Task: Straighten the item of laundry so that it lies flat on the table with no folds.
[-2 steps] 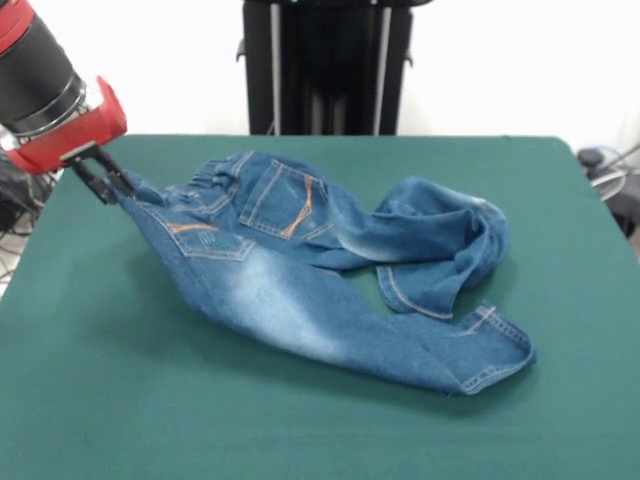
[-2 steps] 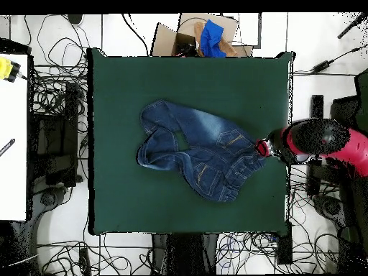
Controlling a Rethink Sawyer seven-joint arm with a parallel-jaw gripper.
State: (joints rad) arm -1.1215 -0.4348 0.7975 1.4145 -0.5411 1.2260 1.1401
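Observation:
A small pair of blue denim jeans (image 1: 300,270) lies on the dark green table (image 1: 120,400), back pockets with orange stitching facing up. One leg runs toward the near right; the other is folded and bunched at the right. My gripper (image 1: 108,183) is shut on the waistband corner at the left, lifting it slightly off the cloth. From above, the jeans (image 2: 194,154) sit mid-table and the gripper (image 2: 261,149) holds their right end, near the table's (image 2: 115,201) right edge.
A black pedestal (image 1: 325,65) stands beyond the table's far edge. In the overhead view, cables cover the floor around the table, a cardboard box with blue cloth (image 2: 208,36) sits past the top edge, and a white surface (image 2: 13,136) lies at the left.

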